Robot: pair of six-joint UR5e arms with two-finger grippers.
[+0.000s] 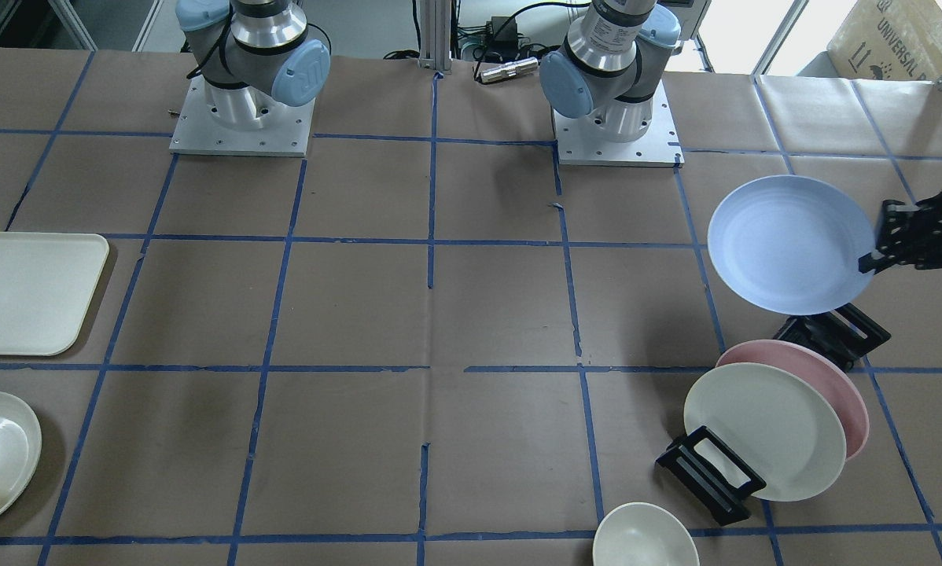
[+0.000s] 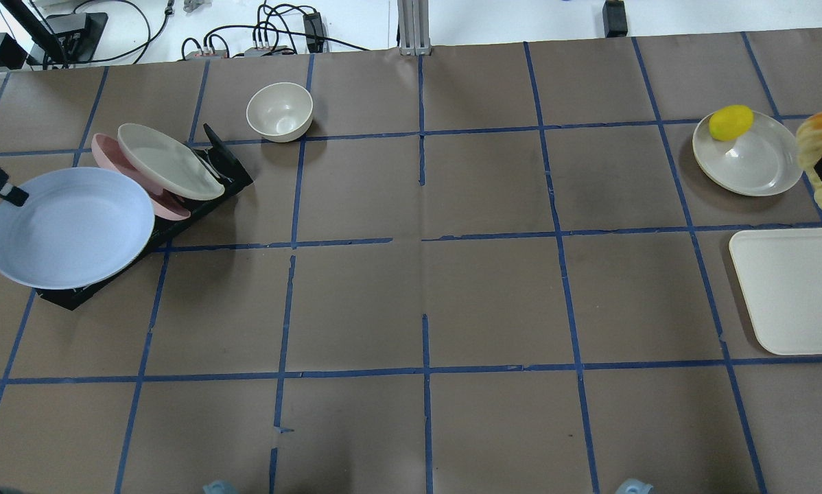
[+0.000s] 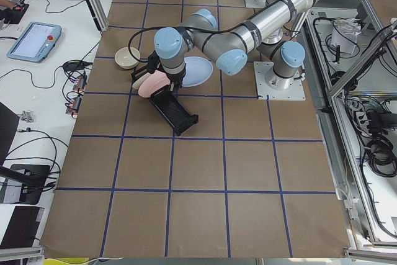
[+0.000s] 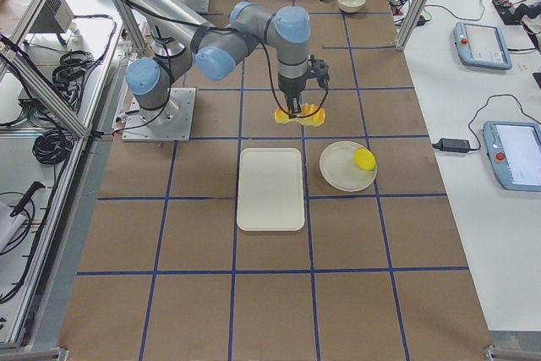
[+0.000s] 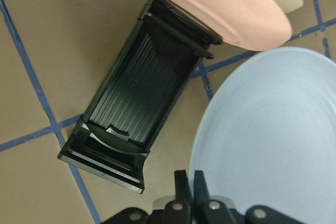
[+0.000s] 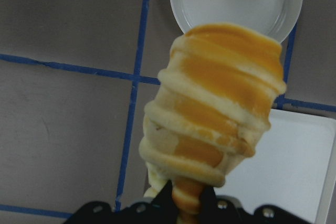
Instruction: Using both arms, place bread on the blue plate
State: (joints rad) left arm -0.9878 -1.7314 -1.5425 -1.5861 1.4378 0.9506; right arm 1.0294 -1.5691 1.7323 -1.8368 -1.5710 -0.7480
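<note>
I see one bread (image 6: 220, 103), ridged pale yellow with orange stripes, pinched by my right end effector (image 6: 186, 198) near the one tray (image 2: 795, 295), and well apart from it the left end effector (image 5: 190, 184) pinches one blue plate (image 5: 273, 140).

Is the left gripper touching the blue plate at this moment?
Touching. The left wrist view shows the left gripper with its two fingers pinched on the rim of the blue plate, with no gap.

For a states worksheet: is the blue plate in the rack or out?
Out: fingers of the left gripper pinch the blue plate at its rim; the black rack shows bare slots.
</note>
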